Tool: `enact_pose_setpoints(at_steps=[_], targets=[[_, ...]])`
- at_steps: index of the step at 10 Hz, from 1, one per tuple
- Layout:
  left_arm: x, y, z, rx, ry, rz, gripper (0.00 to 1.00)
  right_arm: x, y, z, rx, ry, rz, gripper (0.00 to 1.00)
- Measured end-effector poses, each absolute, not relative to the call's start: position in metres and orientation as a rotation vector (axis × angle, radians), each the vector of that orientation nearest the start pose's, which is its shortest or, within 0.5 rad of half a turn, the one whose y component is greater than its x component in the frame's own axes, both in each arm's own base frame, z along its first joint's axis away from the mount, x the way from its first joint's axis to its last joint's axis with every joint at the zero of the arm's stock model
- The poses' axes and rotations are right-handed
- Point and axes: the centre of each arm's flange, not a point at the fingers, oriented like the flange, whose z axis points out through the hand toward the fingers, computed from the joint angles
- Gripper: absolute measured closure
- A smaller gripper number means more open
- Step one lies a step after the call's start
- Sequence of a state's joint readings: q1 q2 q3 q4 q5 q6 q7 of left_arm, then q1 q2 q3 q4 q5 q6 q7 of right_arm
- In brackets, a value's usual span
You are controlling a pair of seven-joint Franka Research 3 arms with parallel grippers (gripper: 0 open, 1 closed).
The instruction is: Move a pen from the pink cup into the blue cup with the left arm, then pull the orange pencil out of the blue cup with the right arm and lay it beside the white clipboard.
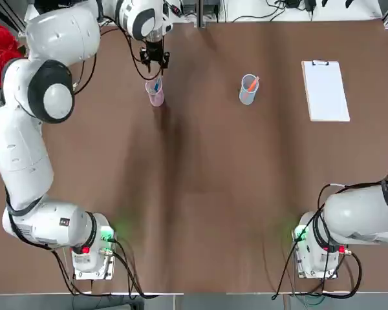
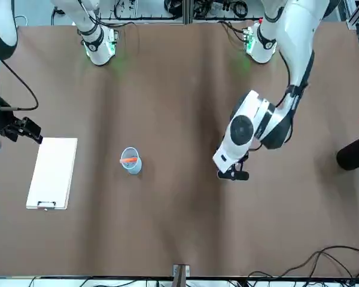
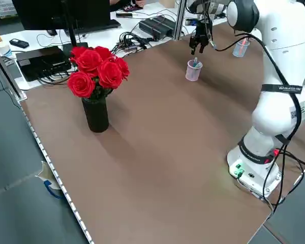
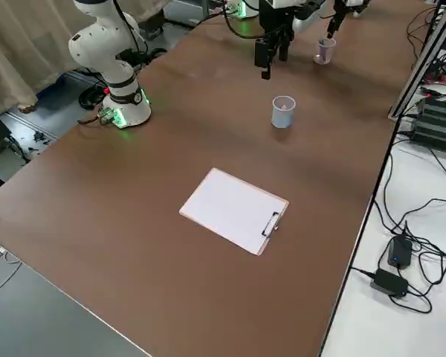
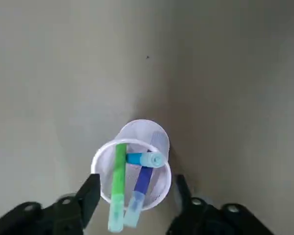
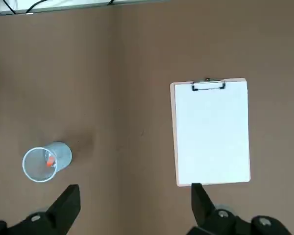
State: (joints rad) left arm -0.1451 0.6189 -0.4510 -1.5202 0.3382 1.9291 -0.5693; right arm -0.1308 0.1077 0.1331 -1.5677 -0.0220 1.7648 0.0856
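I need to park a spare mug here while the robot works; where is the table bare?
Bare stretches: between the pink cup and blue cup, and a broad area between the two arms' bases. A narrower strip separates the blue cup from the clipboard. Crowded: the pink cup, with the left hand right over it.

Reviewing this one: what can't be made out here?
- Pink cup, front view: hidden behind the left arm and its gripper.
- Orange pencil's lower end, top view: inside the blue cup, too small to follow.
- Right gripper, top view: cut off by the right edge.
- Writing on the pens, left wrist view: too small.
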Motion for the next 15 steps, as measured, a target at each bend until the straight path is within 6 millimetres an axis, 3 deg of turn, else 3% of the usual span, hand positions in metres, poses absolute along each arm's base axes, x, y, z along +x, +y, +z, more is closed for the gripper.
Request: enact_pose_setpoints(at_steps=[5,6,8,15], targets=[[0.606,-0.337,0.294,-3.01,0.24,0.073,0.41,0.604,-0.005,0.582,-3.14,0.127,-0.143,0.0],[0.606,-0.338,0.294,-3.005,0.247,0.066,0.49,0.604,-0.005,0.582,-3.14,0.128,-0.143,0.0],[0.606,-0.338,0.294,-2.998,0.254,0.061,0.53,0.604,-0.006,0.582,-3.14,0.128,-0.143,0.0],[0.602,-0.342,0.279,-2.99,0.272,0.091,0.55,0.603,-0.005,0.582,-3.141,0.108,-0.14,0.0]])
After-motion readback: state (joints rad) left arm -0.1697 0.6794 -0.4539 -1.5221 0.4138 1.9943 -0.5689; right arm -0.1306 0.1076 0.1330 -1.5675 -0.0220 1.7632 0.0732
